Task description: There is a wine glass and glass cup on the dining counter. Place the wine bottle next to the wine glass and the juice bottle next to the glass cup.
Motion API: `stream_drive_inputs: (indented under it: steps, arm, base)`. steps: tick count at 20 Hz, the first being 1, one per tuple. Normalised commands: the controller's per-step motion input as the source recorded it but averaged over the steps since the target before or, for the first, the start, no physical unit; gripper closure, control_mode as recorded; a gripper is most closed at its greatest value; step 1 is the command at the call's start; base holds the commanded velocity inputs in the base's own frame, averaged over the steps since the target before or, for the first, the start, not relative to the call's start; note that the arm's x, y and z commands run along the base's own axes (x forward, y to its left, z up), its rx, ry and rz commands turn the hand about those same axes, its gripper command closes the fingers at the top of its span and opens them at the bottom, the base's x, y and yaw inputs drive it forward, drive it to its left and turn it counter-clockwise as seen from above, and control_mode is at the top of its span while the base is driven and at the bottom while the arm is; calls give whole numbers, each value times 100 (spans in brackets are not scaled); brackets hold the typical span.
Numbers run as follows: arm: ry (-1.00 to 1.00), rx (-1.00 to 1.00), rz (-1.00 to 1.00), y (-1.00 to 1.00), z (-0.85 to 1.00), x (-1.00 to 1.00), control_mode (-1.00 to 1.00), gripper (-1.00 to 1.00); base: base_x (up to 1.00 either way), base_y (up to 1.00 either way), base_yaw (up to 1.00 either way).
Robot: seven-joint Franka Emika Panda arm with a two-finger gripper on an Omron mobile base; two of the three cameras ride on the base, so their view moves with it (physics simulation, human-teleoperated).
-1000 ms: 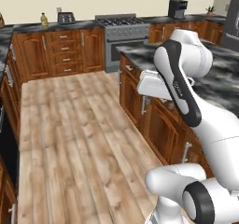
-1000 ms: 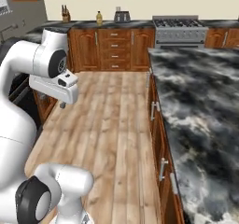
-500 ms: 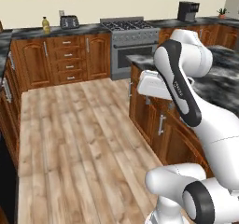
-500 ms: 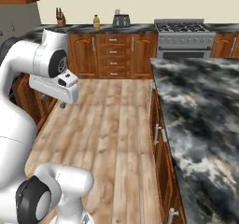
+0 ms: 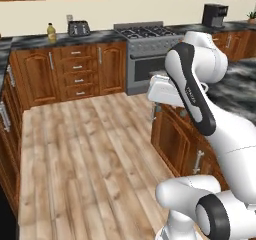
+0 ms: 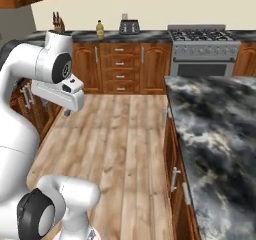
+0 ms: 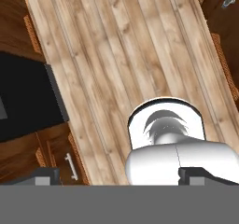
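Seeing squat yellow-orange juice bottle (image 5: 51, 32) standing upright on far wall desk, well ahead-left of my end effector (image 7: 120, 175); fingers apparently spread, carrying nothing.

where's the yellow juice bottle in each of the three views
Left base view: juice bottle at upper left, on the back wall counter, left of the toaster.
Right base view: upper left of centre, left of the same toaster.
Hand view: not in it.
Shared landmark: the toaster.
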Motion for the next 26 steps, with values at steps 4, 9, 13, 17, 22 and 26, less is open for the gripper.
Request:
stream_drive_inputs:
  steps: [4, 9, 13, 17, 22, 26]
  arm:
    - [0, 0, 0, 0, 0, 0, 100, -100]
    - [0, 0, 0, 0, 0, 0, 100, -100]
    - [0, 0, 0, 0, 0, 0, 100, -100]
    - [0, 0, 0, 0, 0, 0, 100, -100]
    - [0, 0, 0, 0, 0, 0, 100, -100]
    - [0, 0, 0, 0, 0, 0, 100, -100]
  base:
    - [100, 38, 0]
    - [100, 36, 0]
    - [100, 39, 0]
    - [100, 44, 0]
    - [100, 44, 0]
    - [100, 49, 0]
